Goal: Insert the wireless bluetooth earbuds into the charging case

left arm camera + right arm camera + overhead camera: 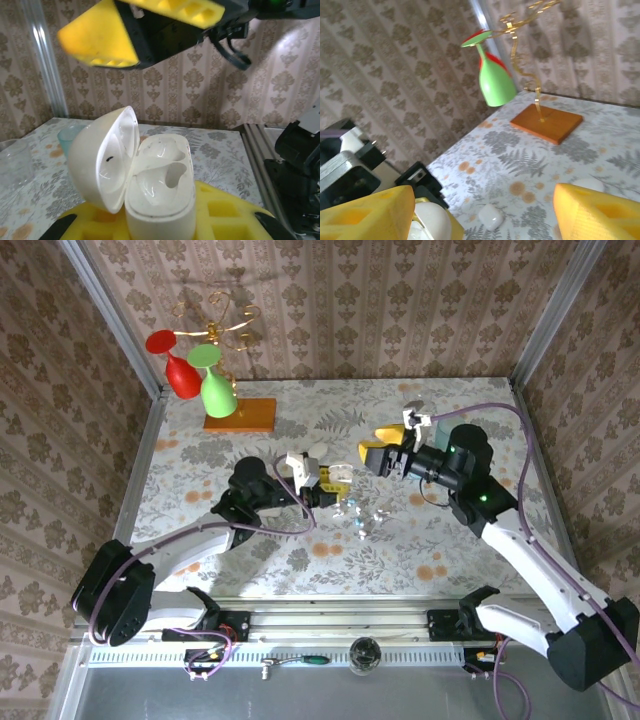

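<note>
My left gripper (325, 483) is shut on the charging case (160, 195), a pale oval case standing upright between the yellow fingers (225, 212). Its lid (102, 157) is swung open to the back. The glossy wells inside show one dark hollow; I cannot tell whether an earbud sits in them. Several tiny glinting pieces (362, 516) lie on the table just in front of the grippers. My right gripper (385, 455) hovers open right beside and above the case, with nothing between its yellow fingers (100, 45). From the right wrist, the case lid (432, 220) shows beside the left finger (365, 215).
A white pebble-like item (491, 216) lies on the table below the right gripper (484, 200). A gold stand with red and green glasses on an orange wooden base (240, 415) stands at the back left. A teal cup (67, 137) and a clear cup (15, 162) sit beyond the case.
</note>
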Robot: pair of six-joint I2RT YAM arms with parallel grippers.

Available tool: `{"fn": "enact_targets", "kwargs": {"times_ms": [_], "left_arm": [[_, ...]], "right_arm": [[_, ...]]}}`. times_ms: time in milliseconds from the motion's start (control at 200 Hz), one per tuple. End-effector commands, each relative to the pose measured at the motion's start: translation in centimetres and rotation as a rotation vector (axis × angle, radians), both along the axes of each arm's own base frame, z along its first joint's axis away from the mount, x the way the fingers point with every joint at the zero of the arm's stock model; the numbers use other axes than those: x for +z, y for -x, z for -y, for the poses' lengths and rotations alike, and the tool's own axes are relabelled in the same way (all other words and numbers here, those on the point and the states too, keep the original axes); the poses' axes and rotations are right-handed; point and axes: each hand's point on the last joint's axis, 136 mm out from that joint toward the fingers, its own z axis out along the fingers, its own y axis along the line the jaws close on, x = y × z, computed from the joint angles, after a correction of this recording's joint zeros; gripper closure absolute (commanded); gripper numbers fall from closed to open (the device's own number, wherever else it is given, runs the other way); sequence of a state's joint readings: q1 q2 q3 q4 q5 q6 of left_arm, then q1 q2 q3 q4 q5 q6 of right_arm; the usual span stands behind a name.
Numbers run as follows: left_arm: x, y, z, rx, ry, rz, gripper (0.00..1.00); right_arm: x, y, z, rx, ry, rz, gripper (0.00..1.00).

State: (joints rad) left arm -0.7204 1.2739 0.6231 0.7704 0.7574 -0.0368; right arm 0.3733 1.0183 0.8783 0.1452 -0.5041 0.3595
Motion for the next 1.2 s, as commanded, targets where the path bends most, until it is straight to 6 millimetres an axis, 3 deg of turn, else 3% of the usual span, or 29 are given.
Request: {"fn": "enact_targets", "kwargs": {"times_ms": [0, 120, 255, 405, 640, 820, 1195], "left_arm": [[1.9, -0.4, -0.8, 0.069, 0.089, 0.059, 0.98], [1.1, -0.4, -1.0, 0.08, 0.066, 0.092, 1.0], [-0.4, -0.6, -0.9, 0.073, 0.001, 0.091, 1.0], [-0.9, -1.3, -1.8, 0.083, 0.011, 0.06, 1.0], [-2.7, -2.8, -2.6, 0.139, -0.04, 0.063, 1.0], [-3.9, -3.5, -3.2, 0.183, -0.074, 0.07, 1.0], [-4.2, -3.7, -4.2, 0.19, -0.069, 0.038, 1.0]], "right_arm": [[-3.1, -1.5, 3.2, -0.179, -0.027, -0.147, 0.26], [-6.6, -1.8, 4.5, -0.242, -0.007, -0.274, 0.27], [-10.7, -1.9, 4.5, -0.258, 0.039, -0.428, 0.25], [-15.7, -1.8, 4.8, -0.293, 0.133, -0.627, 0.23], [-22.0, -0.7, 3.9, -0.298, 0.283, -0.807, 0.26], [-25.2, -0.4, 2.3, -0.255, 0.478, -0.858, 0.34], [-28.3, -1.6, -0.1, -0.155, 0.652, -0.919, 0.41]]}}
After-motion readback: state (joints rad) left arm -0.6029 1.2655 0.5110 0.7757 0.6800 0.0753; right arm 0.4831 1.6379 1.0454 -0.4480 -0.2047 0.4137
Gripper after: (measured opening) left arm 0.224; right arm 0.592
